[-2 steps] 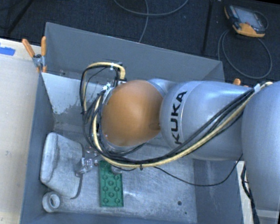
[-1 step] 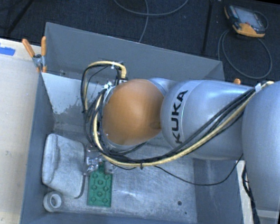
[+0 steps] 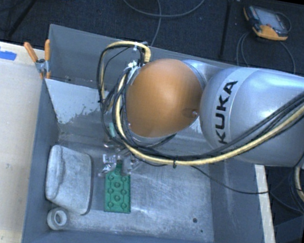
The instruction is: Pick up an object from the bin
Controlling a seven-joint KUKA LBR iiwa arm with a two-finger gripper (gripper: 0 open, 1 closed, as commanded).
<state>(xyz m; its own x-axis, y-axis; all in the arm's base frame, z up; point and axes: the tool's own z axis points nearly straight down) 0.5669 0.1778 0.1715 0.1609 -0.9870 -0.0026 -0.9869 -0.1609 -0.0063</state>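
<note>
Claw (image 3: 116, 163) hangs over the green studded plate's (image 3: 117, 192) far end, probably to span its narrow width; whether it is spread, I cannot tell.

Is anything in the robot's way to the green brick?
Nothing visible is. The end effector hangs right over the upper end of the green brick. The grey block lies beside the brick, toward the view's left, apart from it.

Your grey bin (image 3: 228, 219) carries a green studded plate (image 3: 117, 193) at the gripper (image 3: 114, 162), a grey block (image 3: 68, 182) beside, a small ring (image 3: 57, 219) farther off.
</note>
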